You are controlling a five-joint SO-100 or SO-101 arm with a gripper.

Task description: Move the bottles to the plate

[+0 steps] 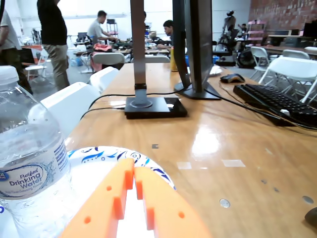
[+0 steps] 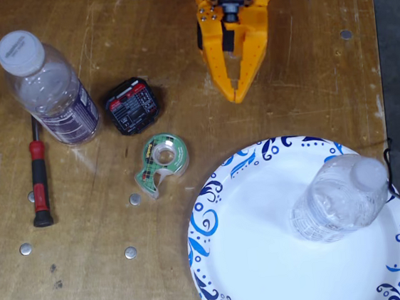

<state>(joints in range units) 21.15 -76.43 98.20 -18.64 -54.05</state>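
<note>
The white plate (image 2: pixel 258 258) with a blue swirl rim lies at the lower right of the fixed view. The smaller clear bottle (image 2: pixel 341 196) stands on its right part. In the wrist view this bottle (image 1: pixel 29 163) is close at the left, with a blue "Purified Drinking Water" label, on the plate (image 1: pixel 99 153). The taller bottle (image 2: pixel 47 91) with a dark purple label and white cap stands on the table at the upper left, off the plate. My orange gripper (image 2: pixel 236 96) is shut and empty, just above the plate's rim in the fixed view; it also shows in the wrist view (image 1: pixel 133 171).
A green tape dispenser (image 2: pixel 160 161) and a black and red box (image 2: pixel 132 105) lie between the taller bottle and the plate, and a red-handled screwdriver lies at the far left. In the wrist view a monitor base (image 1: pixel 154 106), cables and a keyboard (image 1: pixel 282 101) lie beyond.
</note>
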